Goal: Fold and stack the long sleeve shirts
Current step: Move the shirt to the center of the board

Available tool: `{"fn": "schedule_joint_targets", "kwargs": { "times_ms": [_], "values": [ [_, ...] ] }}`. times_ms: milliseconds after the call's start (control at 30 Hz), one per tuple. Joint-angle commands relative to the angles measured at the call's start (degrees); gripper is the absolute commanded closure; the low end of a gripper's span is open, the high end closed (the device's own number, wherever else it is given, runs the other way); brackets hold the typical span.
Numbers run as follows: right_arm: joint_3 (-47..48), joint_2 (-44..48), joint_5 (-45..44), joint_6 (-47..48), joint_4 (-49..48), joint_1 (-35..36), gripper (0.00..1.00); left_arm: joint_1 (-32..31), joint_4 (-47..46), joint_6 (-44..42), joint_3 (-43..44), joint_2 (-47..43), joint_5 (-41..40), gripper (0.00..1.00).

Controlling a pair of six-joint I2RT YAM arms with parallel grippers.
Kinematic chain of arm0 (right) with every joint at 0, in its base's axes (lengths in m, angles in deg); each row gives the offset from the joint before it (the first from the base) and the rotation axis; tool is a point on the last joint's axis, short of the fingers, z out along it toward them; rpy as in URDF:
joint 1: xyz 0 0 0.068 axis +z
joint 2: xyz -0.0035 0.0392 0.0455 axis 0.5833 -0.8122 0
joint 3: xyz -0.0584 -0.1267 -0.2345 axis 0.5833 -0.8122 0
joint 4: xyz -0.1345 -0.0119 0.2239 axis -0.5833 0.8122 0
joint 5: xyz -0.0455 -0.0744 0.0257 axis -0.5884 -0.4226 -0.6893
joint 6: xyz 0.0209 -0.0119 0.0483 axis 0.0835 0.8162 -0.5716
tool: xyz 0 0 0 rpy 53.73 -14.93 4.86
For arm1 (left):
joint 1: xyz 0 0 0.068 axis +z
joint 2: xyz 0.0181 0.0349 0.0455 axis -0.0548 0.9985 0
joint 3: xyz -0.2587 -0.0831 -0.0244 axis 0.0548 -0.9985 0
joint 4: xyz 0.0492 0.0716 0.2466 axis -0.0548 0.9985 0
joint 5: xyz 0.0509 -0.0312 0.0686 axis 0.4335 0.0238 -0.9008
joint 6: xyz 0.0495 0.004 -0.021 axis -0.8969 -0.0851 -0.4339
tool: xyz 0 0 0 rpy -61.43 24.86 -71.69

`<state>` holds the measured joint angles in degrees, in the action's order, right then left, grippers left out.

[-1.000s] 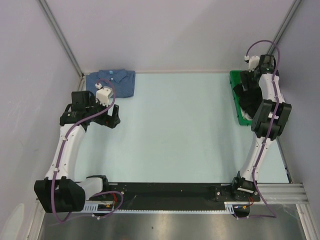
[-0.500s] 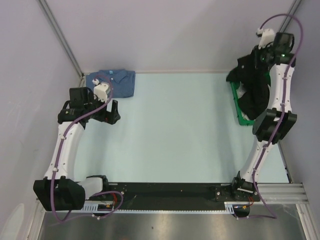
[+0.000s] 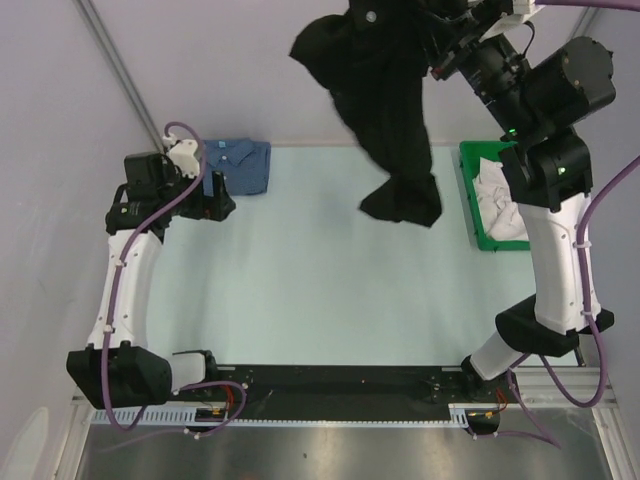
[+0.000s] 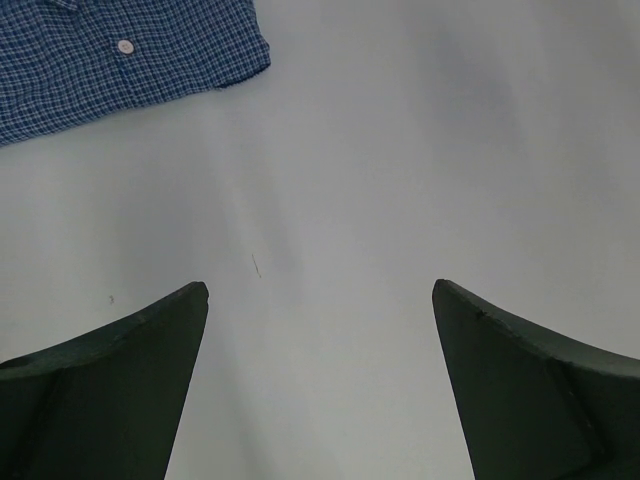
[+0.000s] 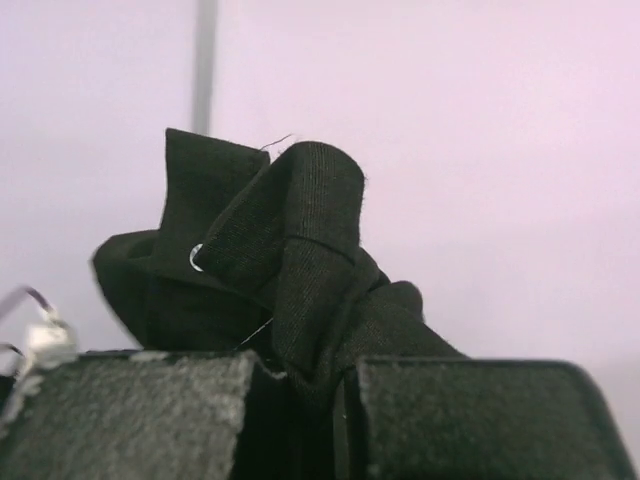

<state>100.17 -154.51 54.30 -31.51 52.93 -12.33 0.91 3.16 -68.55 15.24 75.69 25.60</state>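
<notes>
The right gripper (image 5: 320, 420) is closed tight on a bunch of the black shirt (image 5: 270, 260). Its two fingers (image 5: 140, 415) press together with the cloth squeezed between them. The cloth bulges up past the fingertips in thick folds, and a small pale button (image 5: 195, 257) shows on one fold. In the top view the right gripper (image 3: 428, 30) is raised high above the far side of the table (image 3: 330, 290), with the right arm stretched up. The black shirt (image 3: 385, 100) hangs from it in a long, crumpled drape. Its lower end dangles over the far middle of the table, and I cannot tell whether it touches the surface.

The left gripper (image 4: 320, 330) is open, its fingers (image 4: 100, 390) spread wide with only bare table (image 4: 400, 150) between them. It holds nothing. In the top view the left gripper (image 3: 215, 195) hovers well above the far left of the table, just beside the near edge of the blue shirt (image 3: 240, 165). That shirt lies folded flat in the far left corner. From the left wrist, a corner of the blue shirt (image 4: 110, 55) with one white button (image 4: 125, 47) lies beyond the fingertips, apart from them.

At the far right of the table stands a green bin (image 3: 470, 200) holding white cloth (image 3: 500, 195).
</notes>
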Motion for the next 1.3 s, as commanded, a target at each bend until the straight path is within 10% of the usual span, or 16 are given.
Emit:
{"fn": "schedule_joint_targets", "kwargs": {
  "times_ms": [0, 200, 367, 500, 667, 1267],
  "values": [
    [2.43, -1.29, -11.56, 0.64, -12.98, 9.15, 1.0, 2.79, -3.1, 4.71, 3.48, -1.04, 1.31, 0.01],
    [-25.98, 9.76, -17.2, -11.55, -11.85, 5.32, 0.97, 11.23, -4.0, 3.77, 2.6, -2.19, 10.02, 0.01],
    [-72.7, 24.44, -4.57, -11.96, -4.48, -14.86, 0.01, 13.52, -0.31, -8.17, -2.05, -3.07, 15.64, 0.0],
    [-80.7, 25.69, 6.07, -0.72, 4.66, -22.82, 0.0, 12.56, 7.94, -26.16, -5.83, -1.84, 18.37, 0.01],
    [-80.89, 25.96, 16.91, 7.76, 16.63, -16.26, 0.0, 6.86, 11.92, -42.1, -15.93, -2.01, 13.72, 0.0],
    [-86.96, 16.03, 9.79, 26.66, 16.55, 34.88, 0.01, -0.8, 8.48, -34.04, -25.09, 10.72, 15.55, 0.02]
  ]
}}
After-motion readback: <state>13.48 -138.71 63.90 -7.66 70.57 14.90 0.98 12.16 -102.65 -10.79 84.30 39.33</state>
